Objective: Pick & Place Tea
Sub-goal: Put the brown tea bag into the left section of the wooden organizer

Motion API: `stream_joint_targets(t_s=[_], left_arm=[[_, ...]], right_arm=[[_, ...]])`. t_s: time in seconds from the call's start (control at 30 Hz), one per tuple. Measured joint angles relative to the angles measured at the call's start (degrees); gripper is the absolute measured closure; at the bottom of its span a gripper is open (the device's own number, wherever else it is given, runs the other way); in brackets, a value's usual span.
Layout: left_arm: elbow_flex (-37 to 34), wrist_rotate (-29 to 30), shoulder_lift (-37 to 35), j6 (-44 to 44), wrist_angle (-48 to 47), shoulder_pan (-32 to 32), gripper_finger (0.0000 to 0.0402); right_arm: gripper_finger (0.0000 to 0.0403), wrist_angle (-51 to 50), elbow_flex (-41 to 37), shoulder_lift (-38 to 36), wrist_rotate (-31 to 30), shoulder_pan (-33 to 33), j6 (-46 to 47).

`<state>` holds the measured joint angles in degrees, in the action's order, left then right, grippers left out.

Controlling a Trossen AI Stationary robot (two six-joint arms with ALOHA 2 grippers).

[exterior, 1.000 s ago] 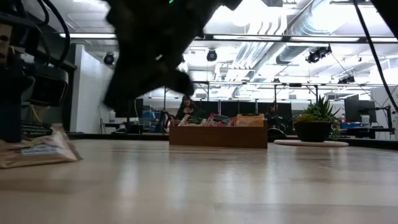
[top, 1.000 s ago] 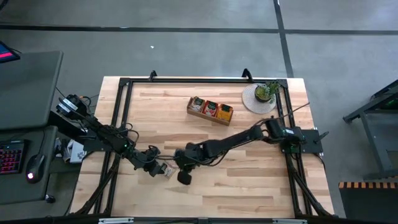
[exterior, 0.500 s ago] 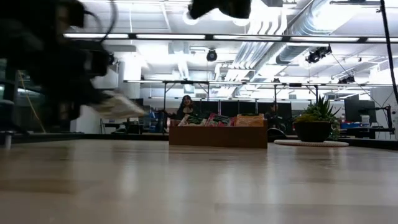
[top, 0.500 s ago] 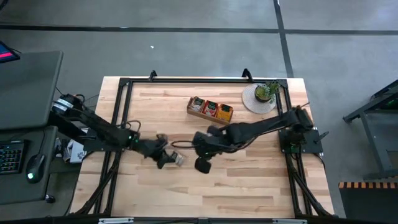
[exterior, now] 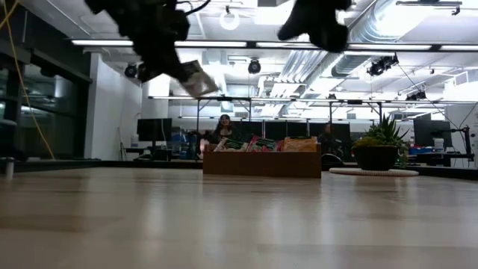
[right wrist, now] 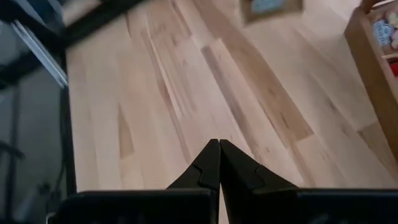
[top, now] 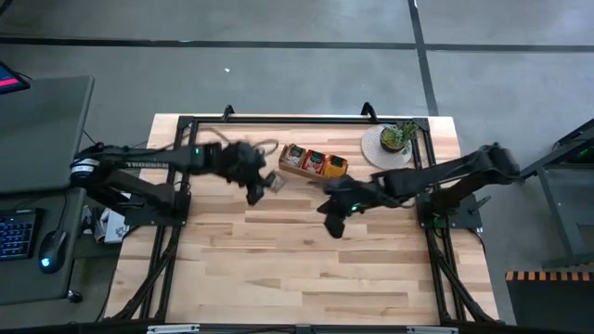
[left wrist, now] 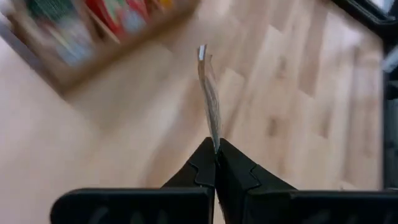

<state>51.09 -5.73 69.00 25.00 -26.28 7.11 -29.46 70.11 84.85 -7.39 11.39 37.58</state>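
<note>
The left claw [top: 263,185] is clenched on 1 tea sachet [left wrist: 210,99], pinching it by a single edge so the flat packet sticks out ahead of the fingertips, held in the air just beside the near end of the wooden tray [top: 314,164]. In the low view the sachet [exterior: 194,78] rides well above the surface [top: 306,260], tilted. The tray already holds upright sachets in its 3 compartments, red-orange and pale ones. The right claw [top: 332,223] is clenched on nothing, hanging over bare surface near the tray's front side. The likely trouble: with so thin an edge grip, the sachet may twist or slip out during a fast swing and land on the surface short of the tray. Coming in tilted, it may catch the tray's wall or a divider and lie across the top rather than drop in. The compartments look fairly full, so it may jam against the sachets already there. The 2 arms are also close together here, risking a bump.
</note>
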Motion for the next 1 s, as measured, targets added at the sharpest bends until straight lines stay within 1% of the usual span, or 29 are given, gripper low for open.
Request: stream_joint_targets(t_s=[0.07,0.17,0.27,0.4,0.5,0.67,0.77,0.83,0.93,1.0], left_arm=[[4.3,-0.5,1.1,-5.4,-3.5,3.4,0.0401],[10.1,-1.2,3.2,-11.9,-7.9,8.6,0.0401],[15.1,-2.4,6.6,-18.0,-10.0,13.0,0.0401],[21.8,-6.6,12.2,-25.9,-13.5,17.6,0.0401],[27.4,-9.0,17.1,-32.3,-17.8,19.7,0.0401],[37.2,-8.5,25.0,-41.1,-26.0,19.9,0.0401],[42.6,-4.7,28.5,-45.1,-32.0,19.6,0.0401],[45.5,-1.4,30.7,-48.3,-34.1,18.9,0.0401],[47.7,1.9,32.1,-53.4,-36.6,18.3,0.0401],[48.3,2.6,32.8,-55.3,-36.5,17.6,0.0401]], right_arm=[[0.0403,6.8,-7.4,-4.4,0.1,-0.8,0.7],[0.0403,13.5,-16.2,-10.2,0.5,-2.1,1.0],[0.0403,17.4,-22.7,-15.2,2.7,-3.8,1.0],[0.0403,19.4,-28.7,-20.8,6.9,-6.3,-0.3],[0.0403,19.9,-31.6,-24.4,9.8,-8.1,-2.5],[0.0403,19.6,-33.6,-28.2,12.9,-10.7,-7.1],[0.0403,19.4,-33.6,-28.9,13.6,-12.4,-9.0],[0.0403,19.6,-33.6,-28.9,14.4,-13.6,-9.6],[0.0403,18.8,-33.6,-28.9,14.6,-15.0,-9.6],[0.0403,18.2,-33.6,-29.3,14.1,-15.9,-9.1]])
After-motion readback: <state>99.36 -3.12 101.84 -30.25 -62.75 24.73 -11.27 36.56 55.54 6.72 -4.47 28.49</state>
